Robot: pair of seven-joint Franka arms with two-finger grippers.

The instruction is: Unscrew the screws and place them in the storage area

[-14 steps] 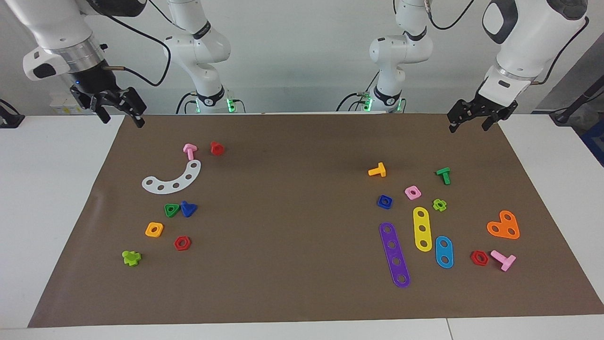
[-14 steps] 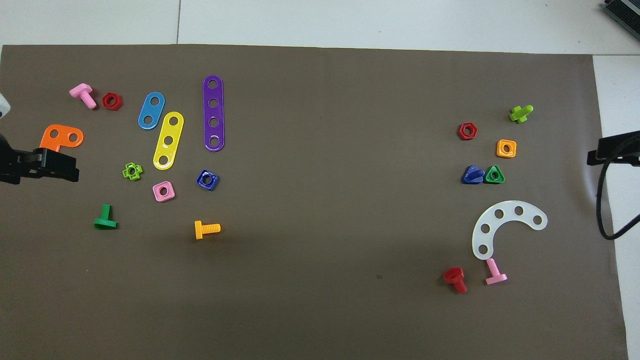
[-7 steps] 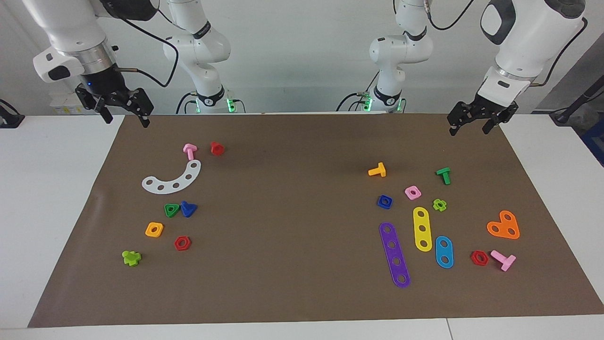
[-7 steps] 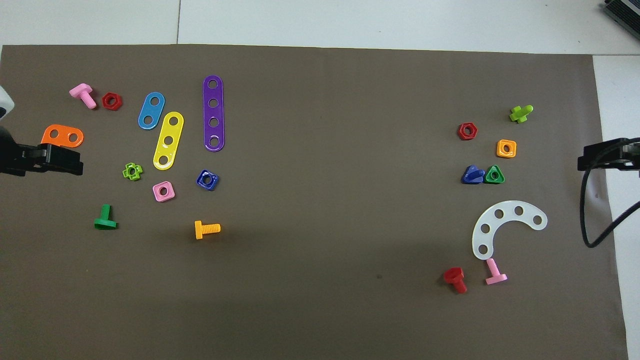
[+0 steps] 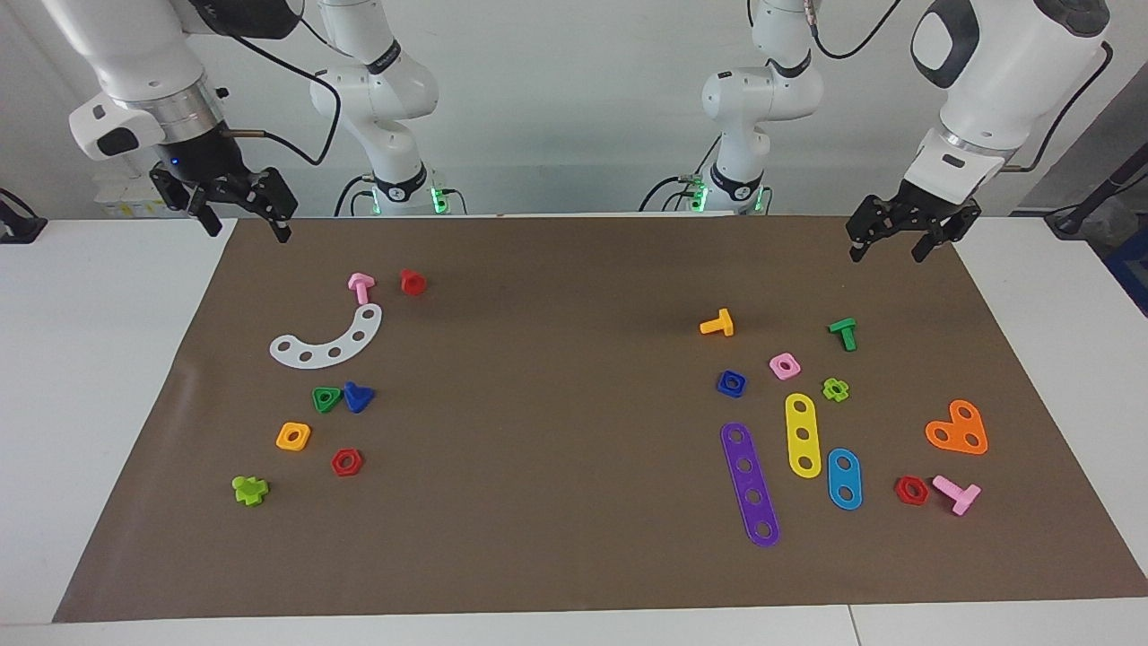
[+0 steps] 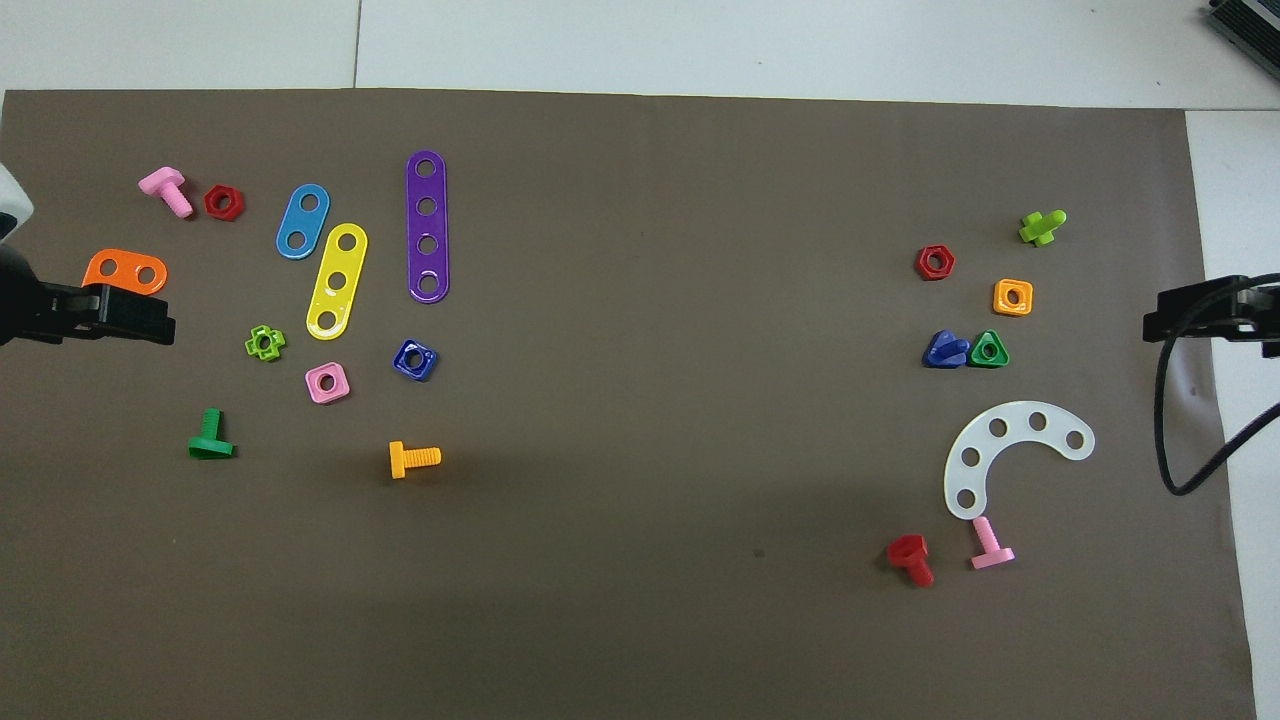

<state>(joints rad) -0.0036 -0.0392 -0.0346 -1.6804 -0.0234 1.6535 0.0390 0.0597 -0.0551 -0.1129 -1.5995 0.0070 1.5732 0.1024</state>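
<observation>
The blue screw point(image 5: 358, 396) with a triangular head lies on the brown paper point(image 5: 574, 404) toward the right arm's end, touching a green triangular nut point(image 5: 326, 398). It also shows in the overhead view point(image 6: 944, 349), with the nut point(image 6: 989, 349) beside it on the paper point(image 6: 650, 350). My right gripper point(image 5: 248, 226) is open and empty, raised over the middle of the paper's edge on its side; its tips show in the overhead view point(image 6: 1160, 325). My left gripper point(image 5: 883, 249) is open and empty, raised over the middle of the paper's opposite edge, and overhead point(image 6: 150, 325) it shows by the orange plate.
Near the screw lie a white curved plate point(image 5: 327, 341), pink bolt point(image 5: 360, 286), red bolt point(image 5: 413, 282), orange nut point(image 5: 293, 436), red nut point(image 5: 346, 462) and lime bolt point(image 5: 250, 489). Toward the left arm's end lie purple point(image 5: 750, 484), yellow and blue strips, an orange plate point(image 5: 958, 430) and several nuts and bolts.
Both raised grippers have drifted a little inward toward the paper's middle. No object on the paper has moved.
</observation>
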